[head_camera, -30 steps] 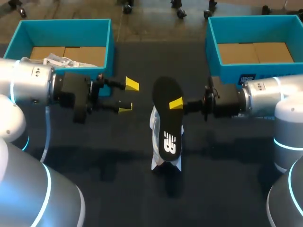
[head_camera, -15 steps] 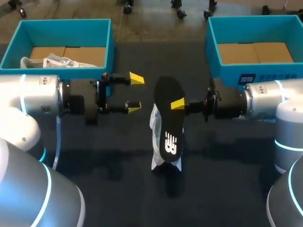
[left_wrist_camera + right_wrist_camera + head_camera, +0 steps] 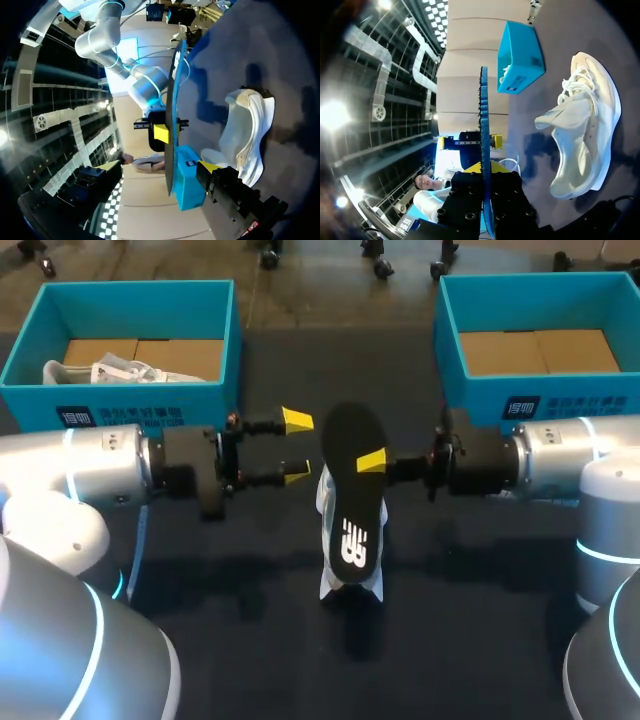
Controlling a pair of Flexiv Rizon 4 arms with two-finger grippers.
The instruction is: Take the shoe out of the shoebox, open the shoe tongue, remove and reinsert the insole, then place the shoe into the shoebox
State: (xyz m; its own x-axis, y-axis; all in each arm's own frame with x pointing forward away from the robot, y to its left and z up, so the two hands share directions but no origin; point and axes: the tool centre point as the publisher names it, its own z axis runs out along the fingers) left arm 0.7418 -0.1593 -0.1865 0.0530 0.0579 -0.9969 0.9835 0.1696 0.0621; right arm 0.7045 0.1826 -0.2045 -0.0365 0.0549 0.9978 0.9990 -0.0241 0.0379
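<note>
A black insole (image 3: 352, 490) hangs flat above the table, and my right gripper (image 3: 371, 462) is shut on its right edge; in the right wrist view the insole (image 3: 483, 125) runs edge-on out from my right gripper (image 3: 486, 197). Under it on the dark table lies the white shoe (image 3: 350, 585), mostly hidden from the head camera, seen on its side in the right wrist view (image 3: 580, 130). My left gripper (image 3: 296, 448) stands open just left of the insole, nothing between its fingers. The left wrist view has the insole (image 3: 172, 110) straight ahead of the left gripper (image 3: 159, 167), with the shoe (image 3: 247, 135) beside it.
A teal shoebox (image 3: 225, 330) at the back left holds another white shoe (image 3: 115, 371). A second teal shoebox (image 3: 450, 340) stands at the back right, close behind my right arm. The near part of the table is bare dark cloth.
My left arm has moved right, bringing its open gripper close to the insole's left edge. The right arm and the insole have stayed put.
</note>
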